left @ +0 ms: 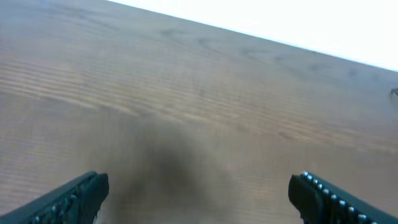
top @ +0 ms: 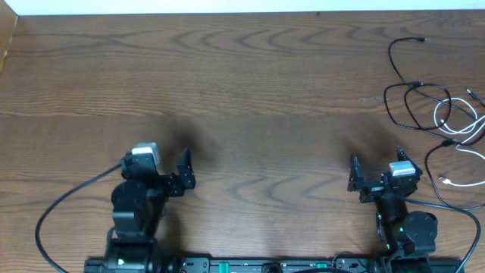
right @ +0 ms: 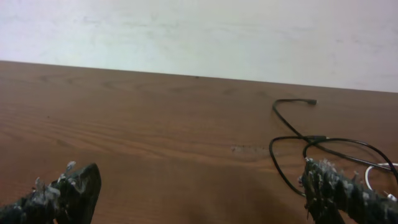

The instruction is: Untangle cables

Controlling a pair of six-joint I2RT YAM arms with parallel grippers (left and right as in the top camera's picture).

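Note:
The cables lie in a loose tangle at the far right of the table. The black cable [top: 413, 95] makes several loops, and the white cable [top: 457, 117] crosses them on its right side. In the right wrist view the black cable [right: 292, 144] loops just ahead of the right finger, with a bit of the white cable [right: 380, 168] behind it. My right gripper [top: 377, 168] is open and empty, short of and to the left of the tangle. My left gripper [top: 159, 168] is open over bare wood at the near left. The left gripper [left: 199, 194] and the right gripper [right: 199, 190] both show their fingers wide apart.
The wooden table [top: 242, 91] ends at a pale strip along the far edge. A raised wooden edge [top: 7, 38] runs down the far left. Thick black arm cables trail at the near left [top: 68, 203] and near right [top: 455, 206].

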